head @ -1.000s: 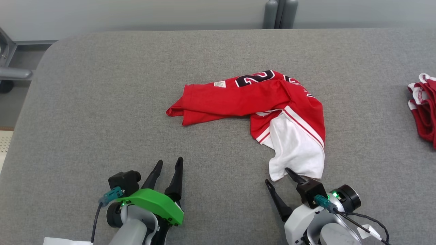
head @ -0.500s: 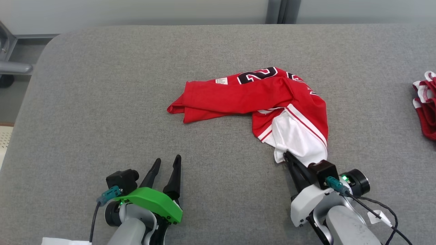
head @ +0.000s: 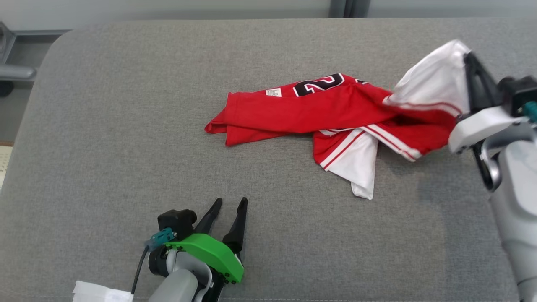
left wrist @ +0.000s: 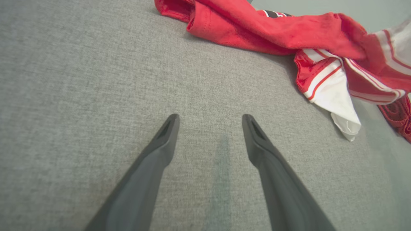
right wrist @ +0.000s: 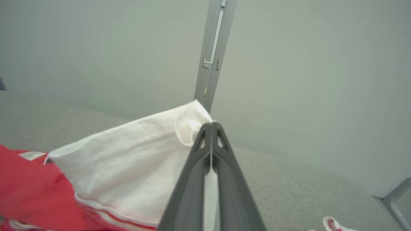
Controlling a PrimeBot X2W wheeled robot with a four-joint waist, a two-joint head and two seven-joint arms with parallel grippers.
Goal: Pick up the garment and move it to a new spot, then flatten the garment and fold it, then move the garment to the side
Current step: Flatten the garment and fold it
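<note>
The right claw [head: 468, 58] is pinched tight on a white corner of the red-and-white garment [head: 319, 111], holding that corner up off the grey worktop [head: 126, 126] at the far right. In the right wrist view its jaws meet with the white cloth caught between them. From the held corner the garment slopes down and to the left. The rest of it lies on the middle of the worktop: a long red fold reaches left, black numerals and a small white label show along its far edge, and a white flap with red stripes points toward the robot. The left claw [head: 230, 202] sits over bare worktop near the front, its jaws spread wide and holding nothing, well apart from the garment. A white scrap [head: 100, 292] lies at the near left edge, and the left wrist view shows another red cloth [left wrist: 396, 117] on the worktop just past the garment's hanging part
</note>
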